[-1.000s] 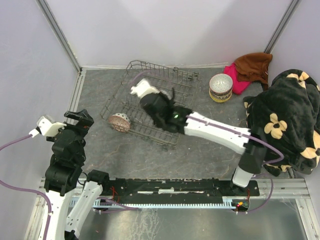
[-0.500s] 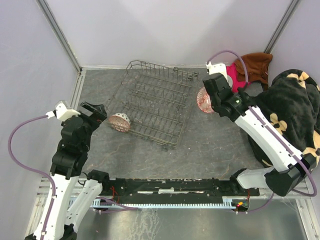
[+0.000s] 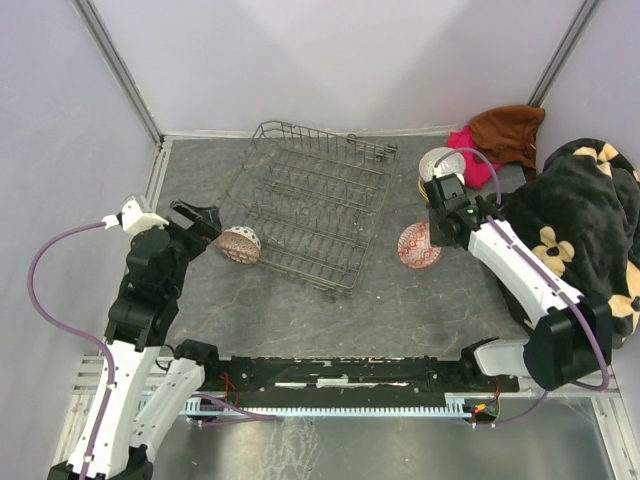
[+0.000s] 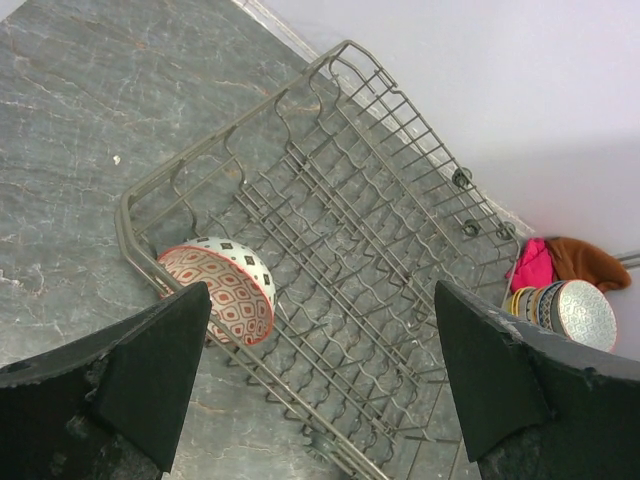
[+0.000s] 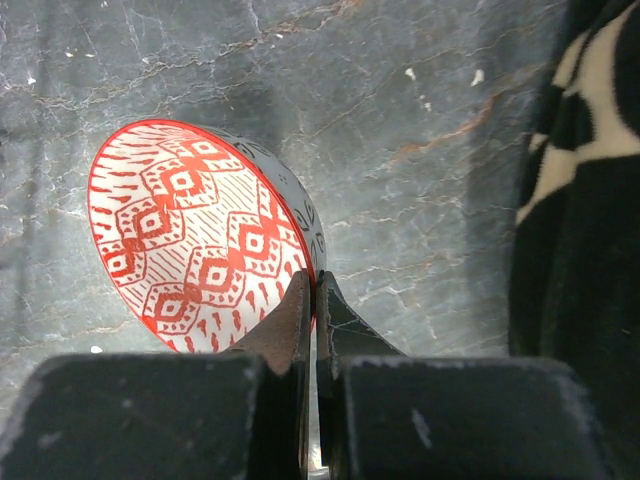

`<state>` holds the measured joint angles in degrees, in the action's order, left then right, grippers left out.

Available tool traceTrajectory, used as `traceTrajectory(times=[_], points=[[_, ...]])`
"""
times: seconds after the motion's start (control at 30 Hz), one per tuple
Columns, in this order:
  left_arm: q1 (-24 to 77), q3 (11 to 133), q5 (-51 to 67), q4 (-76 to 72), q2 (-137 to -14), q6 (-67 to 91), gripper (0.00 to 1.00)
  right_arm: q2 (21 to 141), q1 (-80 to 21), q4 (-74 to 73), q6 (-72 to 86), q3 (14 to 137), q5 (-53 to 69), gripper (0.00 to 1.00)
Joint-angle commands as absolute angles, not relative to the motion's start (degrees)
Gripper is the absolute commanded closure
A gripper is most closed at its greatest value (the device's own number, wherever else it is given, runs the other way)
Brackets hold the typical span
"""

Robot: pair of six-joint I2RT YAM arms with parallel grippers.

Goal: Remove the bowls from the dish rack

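Currently gripped: right hand (image 5: 313, 290) is clamped on the rim of a red-patterned bowl (image 5: 190, 235), tilted on edge low over the counter (image 5: 400, 150), right of the dish rack (image 3: 310, 205).
Doing it well: probably best to lower it flat beside the stack of bowls (image 3: 441, 175) before letting go, clear of the blanket (image 3: 570, 220).
Left hand (image 4: 322, 300): spread wide, empty, facing the spotted bowl (image 4: 225, 300) at the rack's left corner.
Right wrist view alone: the pinch on the rim.
Top view alone: how near the stack stands.

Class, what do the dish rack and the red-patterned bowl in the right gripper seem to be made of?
The dish rack: probably metal wire, matte grey finish; thin bent rods joined in a grid. The red-patterned bowl: likely glazed ceramic; smooth, thin rigid wall, painted red pattern inside.
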<state>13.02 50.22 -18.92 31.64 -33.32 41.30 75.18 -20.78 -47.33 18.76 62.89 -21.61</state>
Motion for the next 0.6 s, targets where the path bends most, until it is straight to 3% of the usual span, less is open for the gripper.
traceTrajectory(times=[0.0, 0.57], points=[[13.18, 50.42, -17.84, 28.58, -33.54, 40.45, 0.01, 76.63, -18.49, -37.08, 21.48, 60.48, -16.94, 0.99], [13.21, 52.23, -19.75, 29.09, -34.41, 39.58, 0.01, 84.09, -11.11, -22.62, 28.11, 53.69, -8.52, 0.99]])
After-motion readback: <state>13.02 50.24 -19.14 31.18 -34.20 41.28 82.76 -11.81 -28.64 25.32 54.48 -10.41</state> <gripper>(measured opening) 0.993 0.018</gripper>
